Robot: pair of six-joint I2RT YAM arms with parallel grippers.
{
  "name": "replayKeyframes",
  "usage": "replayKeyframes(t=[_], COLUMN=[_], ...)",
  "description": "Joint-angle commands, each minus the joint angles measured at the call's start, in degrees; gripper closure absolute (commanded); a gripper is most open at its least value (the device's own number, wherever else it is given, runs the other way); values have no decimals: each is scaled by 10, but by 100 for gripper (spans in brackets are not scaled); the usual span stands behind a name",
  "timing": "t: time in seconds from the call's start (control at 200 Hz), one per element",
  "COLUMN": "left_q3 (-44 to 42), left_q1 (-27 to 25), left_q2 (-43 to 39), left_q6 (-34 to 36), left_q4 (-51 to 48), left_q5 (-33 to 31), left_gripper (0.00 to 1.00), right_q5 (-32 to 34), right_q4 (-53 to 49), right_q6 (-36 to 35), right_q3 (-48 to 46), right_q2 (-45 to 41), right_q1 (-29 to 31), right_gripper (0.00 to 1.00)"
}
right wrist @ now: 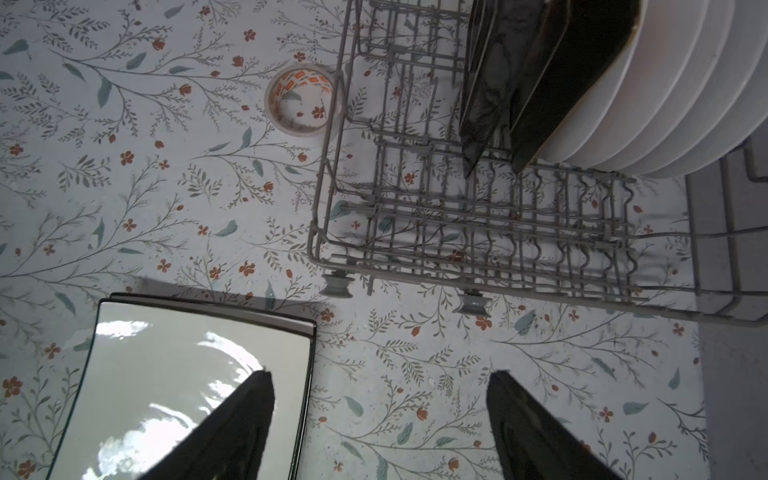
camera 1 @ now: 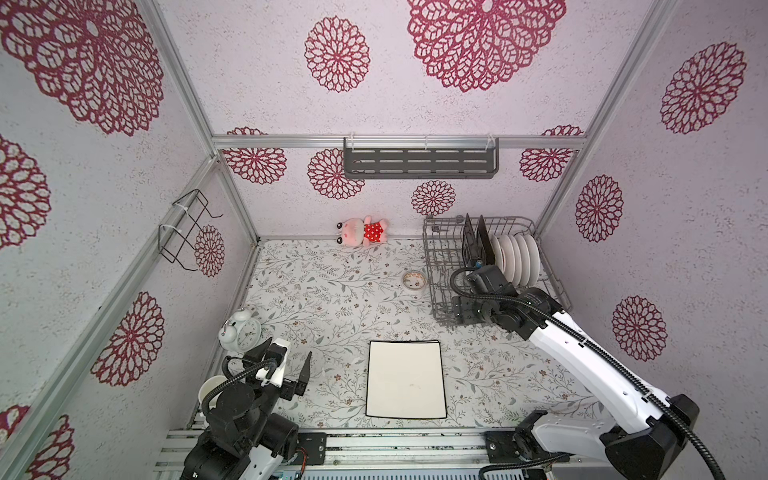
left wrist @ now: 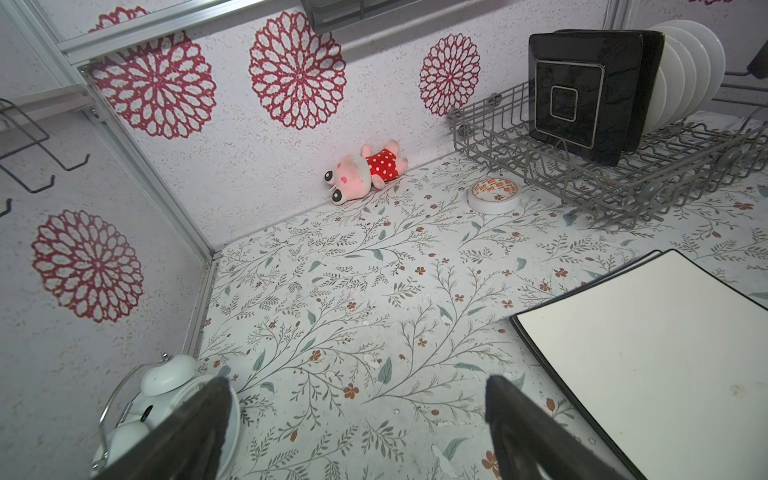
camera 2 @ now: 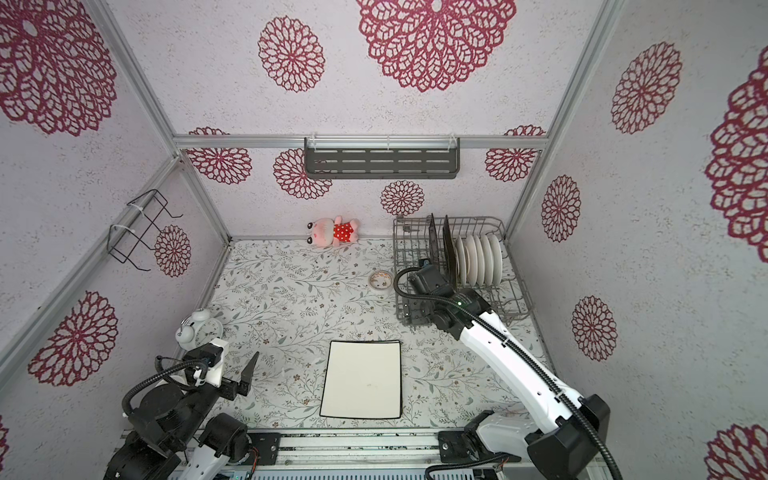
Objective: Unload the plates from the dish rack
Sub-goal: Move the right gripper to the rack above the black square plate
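Right wrist view: right pincer [right wrist: 380, 374] apart, empty, near the dish rack [right wrist: 478, 232]; left pincer [left wrist: 357, 380] apart too. Black square plates [right wrist: 498, 83] and round white plates [right wrist: 665, 83] stand upright in it. We judge them stiff, glossy, breakable: grip the top rim.

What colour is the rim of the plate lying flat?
Black, on the white plate; clearest in the left wrist view.

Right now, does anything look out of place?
A plush toy lies toppled against the back wall and a tape roll sits beside the rack; neither suits dishes. Nothing spilled or broken.
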Motion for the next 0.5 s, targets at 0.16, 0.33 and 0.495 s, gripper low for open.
replayKeyframes(t=[0.16,0.33,0.495], left_q3=[-1,-3,-3], left_q1=[-5,-5,-6], left_q2=[-6,11,35], left_q6=[1,0,4], left_q4=[14,15,14], left_q5=[-3,-7,0], left_gripper=[2,2,3], right_q5=[-57,-78,-107], right_q4=[157,215,300], right_q6=[-85,-106,-106], right_q3=[-58,-72,-100], right_q2=[16,56,88], right_q1=[-117,-151,-179], right_gripper=[19,20,21])
